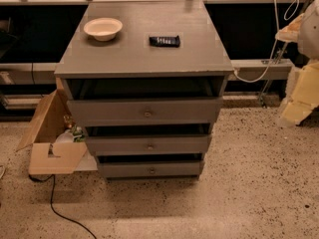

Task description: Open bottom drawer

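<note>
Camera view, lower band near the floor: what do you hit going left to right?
cardboard box → bottom drawer → bare speckled floor, out to the far right edge of the view.

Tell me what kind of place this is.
Likely a lab or test space: speckled floor, loose cable, open cardboard box beside the drawer unit. Gripper is at the right edge, clear of the bottom drawer.

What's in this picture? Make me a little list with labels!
cabinet: grey, three drawers
bottom drawer: lowest front, round knob in its middle
on top: white bowl at left, black flat thing to its right
floor: open cardboard box left of the cabinet
gripper: at the right edge, away from the drawers
</note>
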{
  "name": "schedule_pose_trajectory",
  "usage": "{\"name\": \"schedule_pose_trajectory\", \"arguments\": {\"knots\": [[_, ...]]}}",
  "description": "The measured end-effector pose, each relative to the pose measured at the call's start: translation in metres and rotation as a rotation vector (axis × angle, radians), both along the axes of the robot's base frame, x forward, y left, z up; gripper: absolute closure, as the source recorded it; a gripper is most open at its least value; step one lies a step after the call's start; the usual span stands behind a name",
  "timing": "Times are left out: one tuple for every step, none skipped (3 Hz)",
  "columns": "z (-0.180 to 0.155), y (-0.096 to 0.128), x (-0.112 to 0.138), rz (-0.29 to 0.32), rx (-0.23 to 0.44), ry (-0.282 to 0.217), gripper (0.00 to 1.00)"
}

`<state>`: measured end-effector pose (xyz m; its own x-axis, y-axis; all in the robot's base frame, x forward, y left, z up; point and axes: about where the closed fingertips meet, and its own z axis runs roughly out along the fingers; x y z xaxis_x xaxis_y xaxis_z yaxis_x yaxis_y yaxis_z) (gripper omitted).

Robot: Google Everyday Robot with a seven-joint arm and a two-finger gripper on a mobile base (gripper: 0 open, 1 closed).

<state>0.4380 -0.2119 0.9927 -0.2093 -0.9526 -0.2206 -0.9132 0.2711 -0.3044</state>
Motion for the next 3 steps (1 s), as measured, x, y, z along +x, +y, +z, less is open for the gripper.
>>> {"name": "schedule_pose_trajectory", "arguments": {"knots": [[-0.003,0.0,0.001,-0.003,0.002,-0.001,0.0],[-0.032,0.001,0.007,-0.002,0.035,0.016,0.0],[-0.087,0.004,0.016,-0.001,0.096,0.047,0.0]]}}
